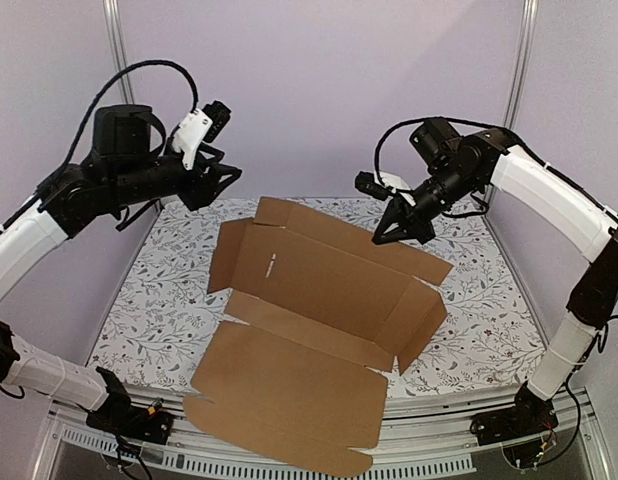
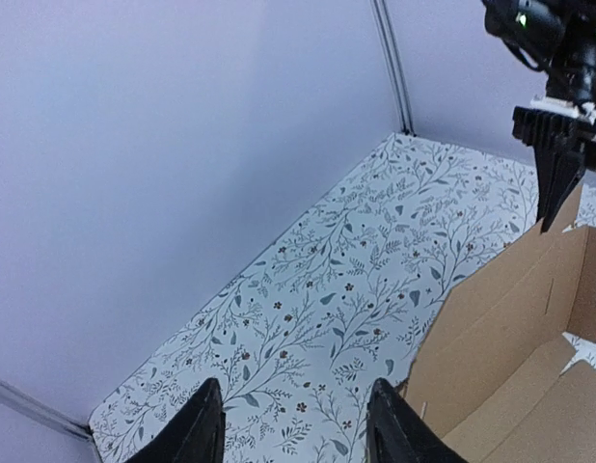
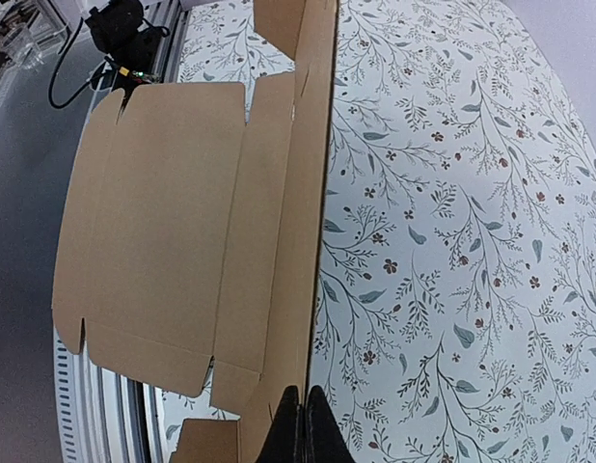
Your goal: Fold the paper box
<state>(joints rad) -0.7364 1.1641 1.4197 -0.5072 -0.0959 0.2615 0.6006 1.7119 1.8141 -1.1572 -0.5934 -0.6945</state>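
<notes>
The paper box (image 1: 309, 330) lies opened out on the desk (image 1: 149, 300), below and to the right of my left claw (image 1: 217, 178). That claw hangs high, its fingers well apart, holding nothing. Further right, my right claw (image 1: 394, 235) is squeezed shut. Its tips rest on the top edge of the back flap (image 1: 319, 225), which stands tilted up under it. I cannot tell if it pinches the card or only touches it. If it only touches, the flap may flop down flat when I move. The big front part, far from both claws, hangs over the desk's near edge. A hard push could slide the whole box off.
</notes>
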